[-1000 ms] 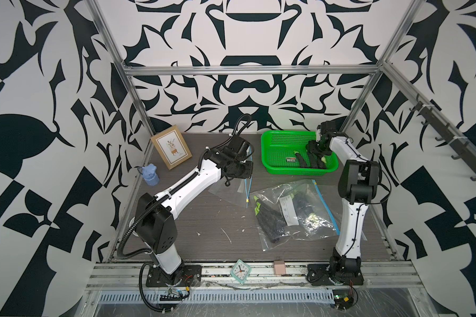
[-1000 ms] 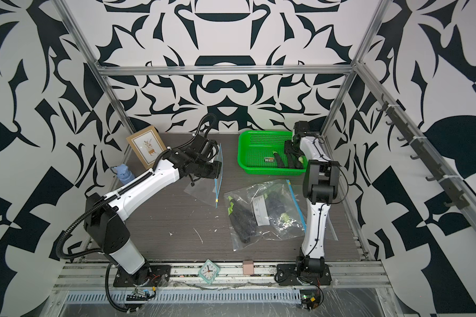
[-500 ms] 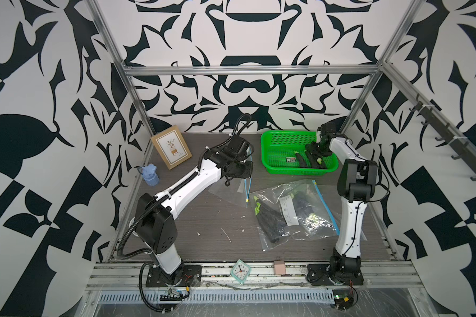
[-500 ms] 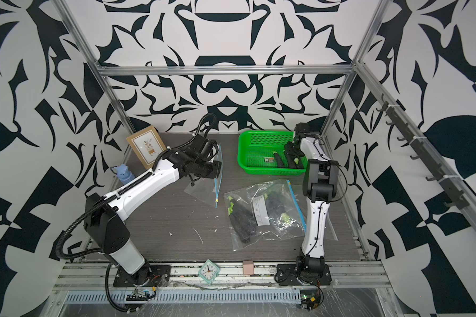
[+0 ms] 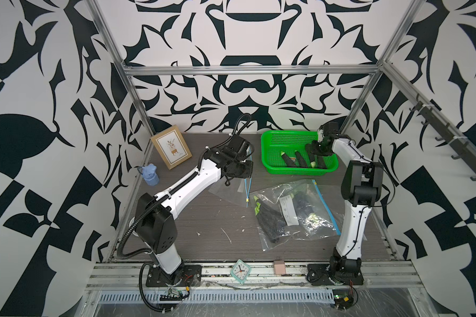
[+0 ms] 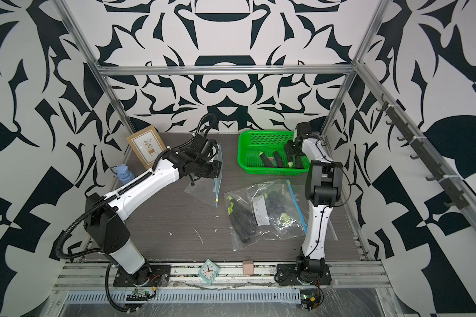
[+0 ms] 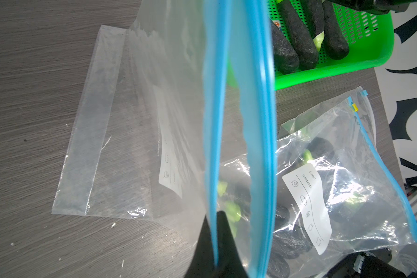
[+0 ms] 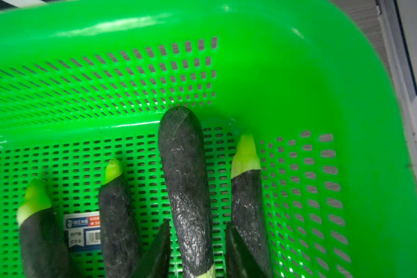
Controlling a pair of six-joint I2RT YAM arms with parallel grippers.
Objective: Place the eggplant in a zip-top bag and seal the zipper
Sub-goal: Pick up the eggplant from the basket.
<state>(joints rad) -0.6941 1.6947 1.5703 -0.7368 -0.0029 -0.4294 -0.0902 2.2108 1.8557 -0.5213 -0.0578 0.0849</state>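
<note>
Moved: right gripper (image 8: 197, 222), slightly; jaws loosely astride eggplant (image 8: 181, 156).
Left gripper (image 7: 214, 231): pinches bag (image 7: 130, 120).
Risk: off-centre squeeze rolls eggplant away.

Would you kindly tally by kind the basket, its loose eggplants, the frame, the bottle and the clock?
Dark eggplants: 4
Green perforated plastic basket: 1
Wooden picture frame: 1
Pale blue plastic bottle: 1
Small mint alarm clock: 1
Total: 8

The dark eggplant (image 8: 185, 187), pale green at its stem, lies flat in the green basket (image 8: 202, 19). The clear, empty zip-top bag (image 7: 135, 125) has its blue zipper (image 7: 260, 120) parted and lifted off the table (image 7: 34, 72).
</note>
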